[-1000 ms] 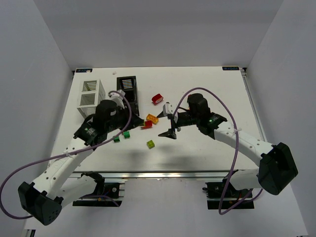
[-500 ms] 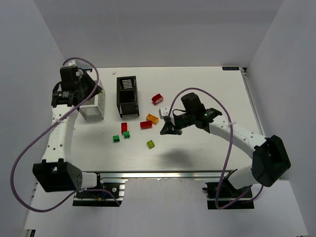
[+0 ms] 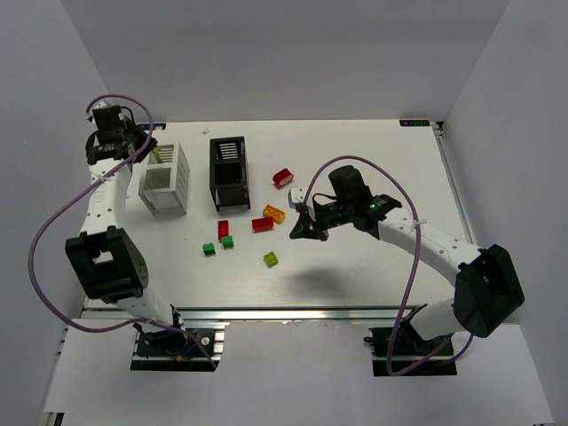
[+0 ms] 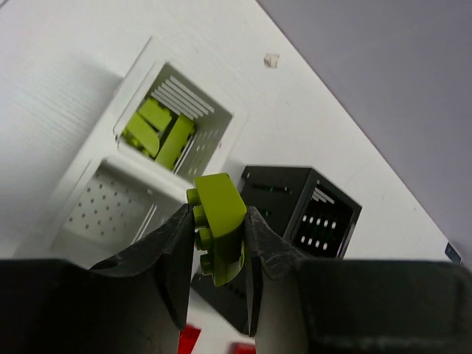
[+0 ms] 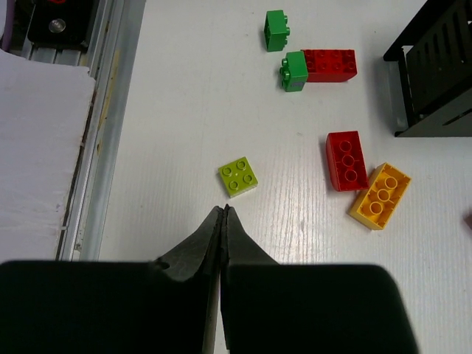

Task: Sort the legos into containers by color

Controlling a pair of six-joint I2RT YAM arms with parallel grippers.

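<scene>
Logging from the table (image 3: 373,160) down. Noted white bin (image 3: 165,201) below and ahead of left gripper (image 4: 217,215), black bin (image 3: 230,202) ahead to its right. Found left gripper clamped narrow on a yellow-green brick (image 4: 221,203), raised above bin height. Spotted more yellow-green bricks (image 4: 158,133) in the white bin's farther compartment. Found right gripper (image 5: 223,212) pressed fully together, holding nothing. Noted yellow-green square brick (image 5: 238,177) just ahead of its tips; red brick (image 5: 346,160) beside orange brick (image 5: 380,195) ahead-right; green bricks (image 5: 293,71) and second red brick (image 5: 330,65) farther ahead.
</scene>
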